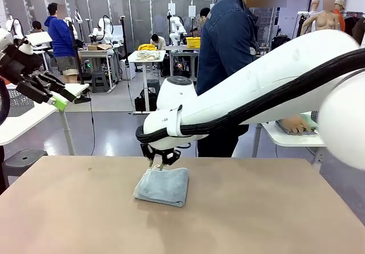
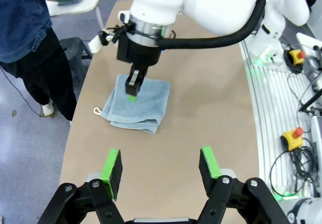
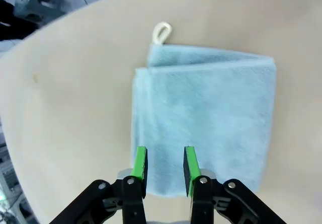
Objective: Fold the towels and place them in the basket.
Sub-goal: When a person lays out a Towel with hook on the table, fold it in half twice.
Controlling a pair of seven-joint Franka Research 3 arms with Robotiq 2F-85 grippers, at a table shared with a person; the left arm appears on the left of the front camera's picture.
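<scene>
A pale blue-grey towel point(image 1: 162, 186) lies folded into a small square on the tan table, a little left of centre. Its white corner loop point(image 3: 162, 31) sticks out on the far side. My right gripper point(image 1: 161, 161) hangs just over the towel's far edge. In the right wrist view the right gripper point(image 3: 165, 164) has its green pads a little apart, with nothing between them and the towel point(image 3: 211, 118) lying flat below. My left gripper point(image 1: 54, 97) is raised at the far left and open. From above, the left gripper point(image 2: 160, 166) looks down on the towel point(image 2: 143, 108). A grey mesh basket point(image 1: 18, 103) sits partly hidden behind the left arm.
A person in a dark denim jacket point(image 1: 228, 48) stands at the far side, one hand point(image 1: 295, 124) resting on a white side table at the right. Another white side table point(image 1: 23, 123) stands at the left. Bare tan tabletop point(image 1: 256, 220) surrounds the towel.
</scene>
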